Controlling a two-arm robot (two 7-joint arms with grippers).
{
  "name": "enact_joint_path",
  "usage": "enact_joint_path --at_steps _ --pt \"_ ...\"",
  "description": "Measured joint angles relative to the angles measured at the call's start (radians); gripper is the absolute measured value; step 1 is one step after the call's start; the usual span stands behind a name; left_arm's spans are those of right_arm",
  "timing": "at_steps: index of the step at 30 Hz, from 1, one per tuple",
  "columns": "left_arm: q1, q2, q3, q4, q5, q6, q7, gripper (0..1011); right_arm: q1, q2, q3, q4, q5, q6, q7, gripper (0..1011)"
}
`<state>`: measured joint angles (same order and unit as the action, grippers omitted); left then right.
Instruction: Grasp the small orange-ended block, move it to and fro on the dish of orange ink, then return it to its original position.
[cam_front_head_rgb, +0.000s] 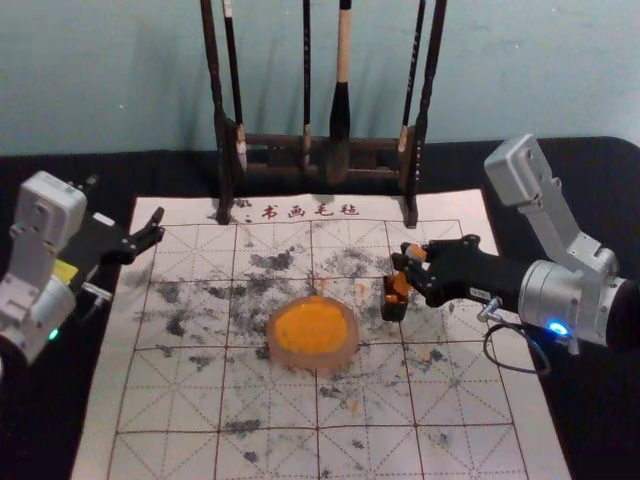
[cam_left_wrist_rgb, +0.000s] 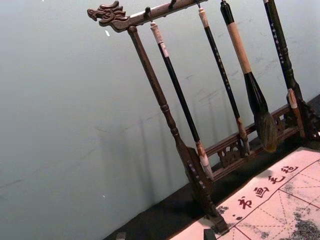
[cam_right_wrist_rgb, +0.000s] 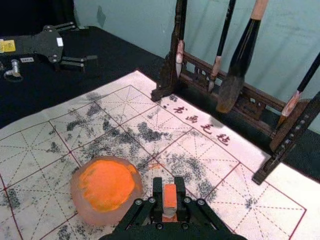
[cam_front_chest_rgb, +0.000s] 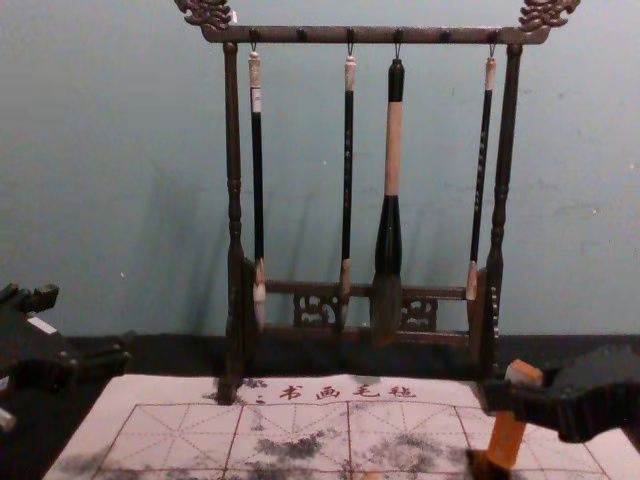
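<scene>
1. Right arm: reaches in from the right, its forearm roughly level. The right gripper (cam_front_head_rgb: 410, 264) points inward, fingers closed around the small orange-ended block (cam_front_chest_rgb: 507, 440).
2. Block: tilted slightly, lower end at a small dark box (cam_front_head_rgb: 395, 309), right of the orange ink dish (cam_front_head_rgb: 312, 328).
3. Left arm: parked at left, left gripper (cam_front_head_rgb: 155, 227) beside the mat's edge (cam_front_head_rgb: 118, 300), fingers spread.

A calligraphy workspace shows in the hanging brushes (cam_front_chest_rgb: 393, 150), carved rack (cam_front_chest_rgb: 380, 35), gridded mat (cam_front_head_rgb: 180, 400) and ink dish (cam_front_head_rgb: 273, 346).
</scene>
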<state>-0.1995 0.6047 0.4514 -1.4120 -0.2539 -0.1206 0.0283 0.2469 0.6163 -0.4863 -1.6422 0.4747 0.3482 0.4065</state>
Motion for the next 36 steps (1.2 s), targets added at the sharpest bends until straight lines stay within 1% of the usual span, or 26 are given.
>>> enact_joint_path --at_steps 8,24,36 --pt "0.000 0.000 0.000 0.000 0.000 0.000 0.000 1001 -0.001 -0.016 0.008 0.016 -0.012 0.006 0.004 111" --pt "0.000 0.000 0.000 0.000 0.000 0.000 0.000 1001 0.017 -0.050 0.012 0.058 -0.028 0.012 0.021 111" --pt "0.000 0.000 0.000 0.000 0.000 0.000 0.000 1001 0.023 -0.062 0.007 0.075 -0.048 0.016 0.022 110"
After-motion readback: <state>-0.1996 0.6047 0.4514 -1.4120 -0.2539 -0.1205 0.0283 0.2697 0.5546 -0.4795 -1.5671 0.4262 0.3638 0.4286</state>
